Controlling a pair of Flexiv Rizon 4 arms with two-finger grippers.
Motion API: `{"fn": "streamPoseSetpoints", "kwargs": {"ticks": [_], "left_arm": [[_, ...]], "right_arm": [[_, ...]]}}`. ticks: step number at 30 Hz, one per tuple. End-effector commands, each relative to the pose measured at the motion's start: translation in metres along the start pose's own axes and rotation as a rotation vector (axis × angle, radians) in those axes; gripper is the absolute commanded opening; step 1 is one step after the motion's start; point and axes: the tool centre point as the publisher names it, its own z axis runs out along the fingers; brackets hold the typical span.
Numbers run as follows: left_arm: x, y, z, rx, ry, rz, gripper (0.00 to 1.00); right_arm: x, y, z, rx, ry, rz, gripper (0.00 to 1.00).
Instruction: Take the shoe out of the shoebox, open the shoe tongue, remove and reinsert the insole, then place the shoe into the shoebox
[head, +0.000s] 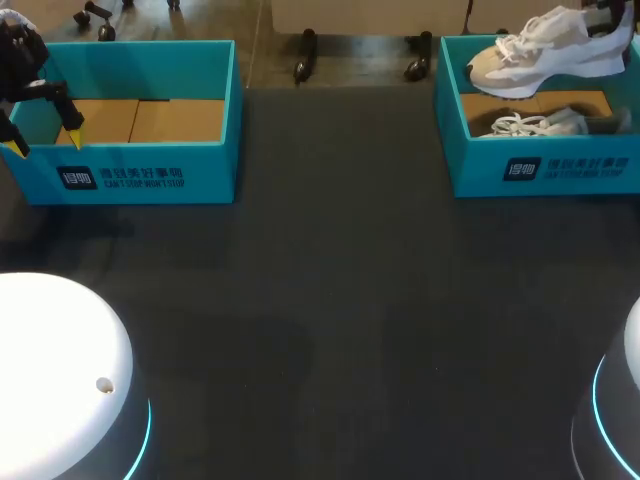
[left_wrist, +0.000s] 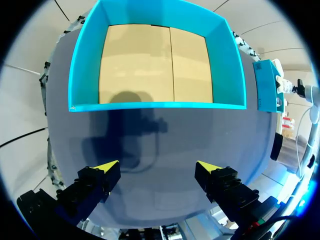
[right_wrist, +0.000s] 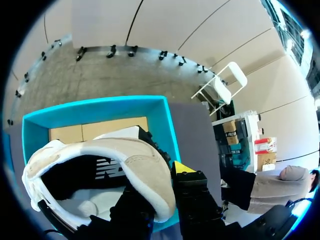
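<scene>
Held above the open teal cardboard shoebox (head: 545, 165) at the table's far right: a white and beige lace-up trainer (head: 545, 50), clear of the rim and touching nothing below. Clamped on its padded heel collar (right_wrist: 125, 165), the right gripper (right_wrist: 165, 175), with one yellow-tipped finger (right_wrist: 184, 167) pressed against the outside of the heel and the other apparently inside the shoe, hidden by the collar. Long axis lying across the head view, toe towards the middle of the table, heel out towards the right arm and a little higher than the toe. Sole downwards, mouth of the shoe facing the right wrist camera. Beneath it in the same box, a second pale trainer (head: 535, 125) lying on the brown cardboard floor.

Well apart on the far left, the left gripper (head: 45, 140), fingers spread wide and holding nothing, hovering by the near corner of an empty matching teal shoebox (head: 150, 175); from its own wrist camera, only that box (left_wrist: 157, 106) ahead of the parted tips (left_wrist: 157, 167). Between the two boxes, bare dark grey table (head: 350, 300).

Likely stage: first step nearly complete, tongue and insole work not yet begun. Right arm by far the nearer; toe pointing the left arm's way, so probably a carry inward towards the middle before any two-handed work on the tongue.
</scene>
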Motion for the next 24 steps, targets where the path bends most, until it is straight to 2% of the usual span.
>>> {"fn": "streamPoseSetpoints", "kwargs": {"ticks": [1,5,16,20,24], "left_arm": [[0.000,0.000,-0.001,-0.002,-0.002,0.000,1.00],[0.000,0.000,-0.001,-0.002,-0.002,0.000,1.00],[0.000,0.000,-0.001,-0.002,-0.002,0.000,1.00],[0.000,0.000,-0.001,-0.002,-0.002,0.000,1.00],[0.000,0.000,-0.001,-0.002,-0.002,0.000,1.00]], "right_arm": [[-0.003,-0.003,0.005,-0.004,0.007,0.004,0.00],[-0.004,-0.004,0.011,0.006,0.012,0.004,0.00],[0.002,0.018,0.011,-0.023,0.004,0.024,0.00],[0.004,0.019,0.016,-0.006,-0.047,0.065,0.00],[0.004,0.019,0.016,-0.006,-0.047,0.065,0.00]]}}
